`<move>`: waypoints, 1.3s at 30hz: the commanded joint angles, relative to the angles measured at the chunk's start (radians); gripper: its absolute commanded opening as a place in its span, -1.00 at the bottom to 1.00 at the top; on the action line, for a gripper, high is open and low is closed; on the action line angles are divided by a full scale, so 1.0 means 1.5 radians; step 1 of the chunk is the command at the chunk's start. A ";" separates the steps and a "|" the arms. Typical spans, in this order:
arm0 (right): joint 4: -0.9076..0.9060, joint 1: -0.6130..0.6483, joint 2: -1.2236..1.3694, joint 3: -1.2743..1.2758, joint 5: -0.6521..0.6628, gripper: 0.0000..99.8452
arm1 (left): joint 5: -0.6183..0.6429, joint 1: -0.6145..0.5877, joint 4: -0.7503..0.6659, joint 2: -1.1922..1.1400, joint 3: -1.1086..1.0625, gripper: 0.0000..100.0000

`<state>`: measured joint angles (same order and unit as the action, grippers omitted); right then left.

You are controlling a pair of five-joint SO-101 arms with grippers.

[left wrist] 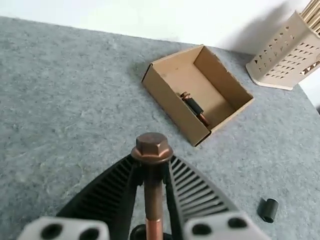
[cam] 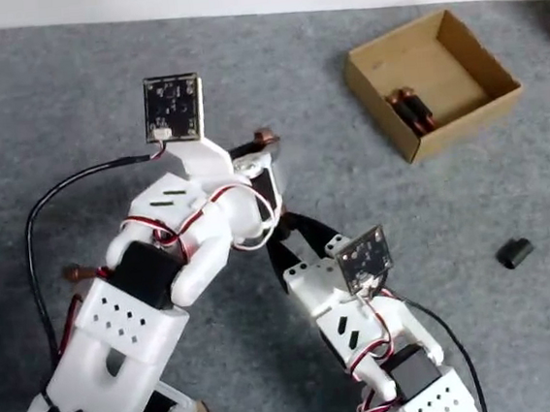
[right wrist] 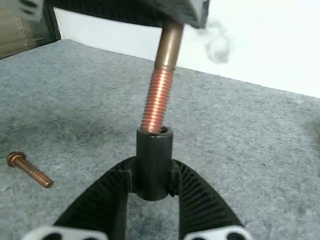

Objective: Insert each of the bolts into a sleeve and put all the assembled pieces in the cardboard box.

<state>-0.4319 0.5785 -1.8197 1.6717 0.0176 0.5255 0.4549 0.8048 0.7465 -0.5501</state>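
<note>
My left gripper is shut on a copper bolt, hex head outward. In the right wrist view, the threaded end of this bolt sits in the top of a black sleeve, on which my right gripper is shut. The two grippers meet at the table's middle, left gripper beyond right gripper. The cardboard box stands at the back right with assembled pieces inside. One loose sleeve lies at the right, and a loose bolt lies on the grey mat.
A beige perforated holder stands beyond the box, near the wall. The left arm's black cable loops over the mat at the left. Open grey mat lies between the arms and the box.
</note>
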 commanded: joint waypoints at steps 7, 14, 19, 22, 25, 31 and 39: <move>-0.001 0.004 -0.012 0.069 -0.007 -0.99 | -0.014 -0.022 -0.070 0.008 -0.030 -0.99; -0.001 0.004 -0.012 0.069 -0.007 -0.99 | -0.015 -0.019 -0.066 0.013 -0.054 -0.99; -0.001 -0.022 -0.012 0.069 -0.007 -0.99 | -0.047 -0.009 -0.024 0.013 -0.061 -0.99; -0.001 -0.034 -0.012 0.069 -0.007 -0.99 | -0.056 0.025 0.045 0.017 -0.058 -0.99; -0.001 -0.034 -0.012 0.069 -0.007 -0.99 | -0.056 0.056 0.091 0.038 -0.064 -0.99; -0.001 -0.037 -0.012 0.069 -0.007 -0.99 | -0.056 0.066 0.173 0.079 -0.064 -0.98; -0.001 -0.037 -0.012 0.069 -0.007 -0.99 | -0.083 0.048 0.291 0.086 -0.058 -0.17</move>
<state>-0.4365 0.5432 -1.8197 1.6717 0.0176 0.3982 0.5286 1.1761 0.8631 -0.6483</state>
